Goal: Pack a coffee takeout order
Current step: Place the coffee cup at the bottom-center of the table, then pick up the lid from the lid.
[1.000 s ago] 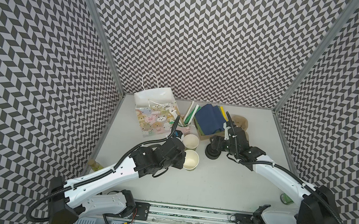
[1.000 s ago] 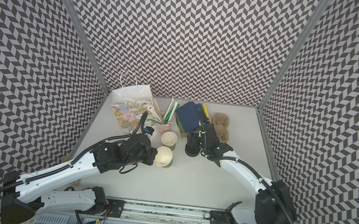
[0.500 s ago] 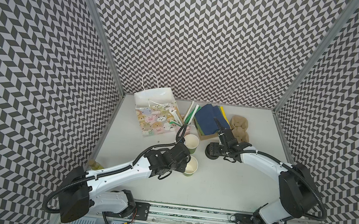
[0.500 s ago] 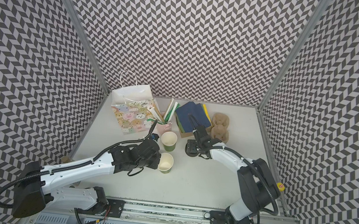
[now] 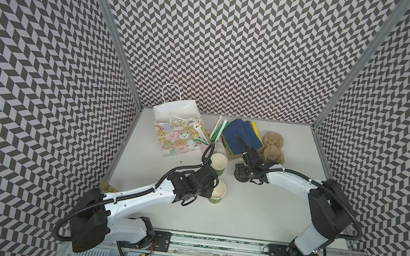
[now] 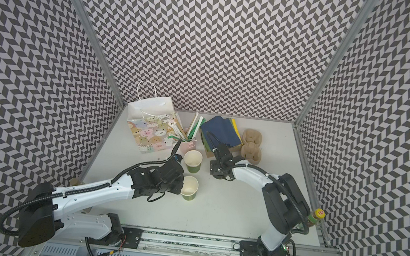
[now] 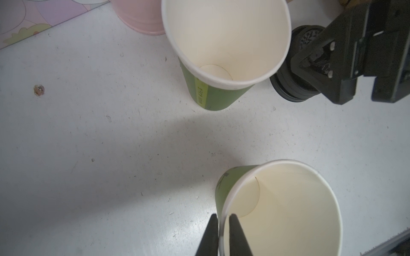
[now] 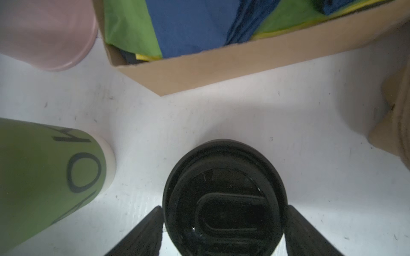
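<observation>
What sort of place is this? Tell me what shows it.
Probably a robot test booth staged for coffee takeout: chevron-patterned walls enclose a white table, two robot arms stand on a front rail, and green paper cups, a cup carrier and a gift bag lie ready.

Light was bright, even, from above. Soft grey shadow crossed table [image 7: 66, 133]. Top views were sharp, walls [image 5: 208, 42] bowed toward edges. Green cup [image 8: 44, 172] was blurred close to right wrist lens.

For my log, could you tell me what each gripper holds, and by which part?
The left gripper pinches the nearer small green paper cup by its rim. The right gripper brackets the black round plastic lid edge-to-edge; grip cannot be told.
</observation>
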Action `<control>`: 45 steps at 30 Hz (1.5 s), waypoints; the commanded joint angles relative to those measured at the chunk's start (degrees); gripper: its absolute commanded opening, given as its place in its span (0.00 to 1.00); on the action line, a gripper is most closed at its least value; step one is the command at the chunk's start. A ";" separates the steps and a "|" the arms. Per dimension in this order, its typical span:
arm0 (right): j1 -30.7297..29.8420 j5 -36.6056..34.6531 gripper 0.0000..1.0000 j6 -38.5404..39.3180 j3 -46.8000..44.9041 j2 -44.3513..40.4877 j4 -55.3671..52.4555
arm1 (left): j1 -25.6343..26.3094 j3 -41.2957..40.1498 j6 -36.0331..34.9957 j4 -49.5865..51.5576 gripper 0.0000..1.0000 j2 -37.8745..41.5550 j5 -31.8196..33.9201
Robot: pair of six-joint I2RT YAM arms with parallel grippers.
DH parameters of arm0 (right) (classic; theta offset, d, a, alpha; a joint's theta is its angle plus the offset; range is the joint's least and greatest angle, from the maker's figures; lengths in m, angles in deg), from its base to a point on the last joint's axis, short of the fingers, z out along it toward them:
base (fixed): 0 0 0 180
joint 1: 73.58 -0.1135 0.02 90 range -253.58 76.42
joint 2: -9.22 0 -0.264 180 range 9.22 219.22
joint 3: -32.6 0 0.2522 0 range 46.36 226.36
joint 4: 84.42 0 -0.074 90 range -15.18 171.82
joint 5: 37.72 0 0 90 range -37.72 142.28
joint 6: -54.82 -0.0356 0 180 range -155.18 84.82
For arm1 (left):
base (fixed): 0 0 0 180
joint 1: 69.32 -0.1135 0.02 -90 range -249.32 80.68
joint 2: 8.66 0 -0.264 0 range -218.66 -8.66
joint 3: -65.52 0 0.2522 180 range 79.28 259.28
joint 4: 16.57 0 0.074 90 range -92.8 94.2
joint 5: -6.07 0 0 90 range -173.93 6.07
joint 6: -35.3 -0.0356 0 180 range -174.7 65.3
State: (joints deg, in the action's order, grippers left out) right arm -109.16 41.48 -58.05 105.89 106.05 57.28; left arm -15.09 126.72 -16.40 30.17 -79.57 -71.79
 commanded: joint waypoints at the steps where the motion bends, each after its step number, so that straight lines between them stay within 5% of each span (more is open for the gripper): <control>1: -0.37 -2.13 0.80 0.57 1.46 0.50 -0.42 | 0.10 0.17 0.03 -0.90 0.18 0.40 1.17; 7: -0.54 -1.70 0.71 0.64 1.56 1.02 -0.32 | -0.10 2.17 -0.73 1.00 0.31 1.81 2.67; 12: -0.80 -1.76 0.73 0.72 1.64 1.51 -0.59 | -0.86 4.00 -1.30 2.60 0.36 3.81 4.22; 33: -0.81 -2.01 0.73 0.37 1.12 2.53 -0.69 | -2.56 11.04 -4.23 7.60 0.40 11.34 11.32; 45: -0.81 -3.67 0.61 0.72 2.25 -1.30 -3.43 | -11.44 11.56 -11.88 4.14 0.65 17.66 12.68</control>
State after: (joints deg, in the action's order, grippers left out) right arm -109.57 39.53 -57.62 106.85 107.25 55.36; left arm -24.48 137.63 -25.27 36.13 -63.92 -61.40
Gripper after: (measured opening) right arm 0.662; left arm 0.642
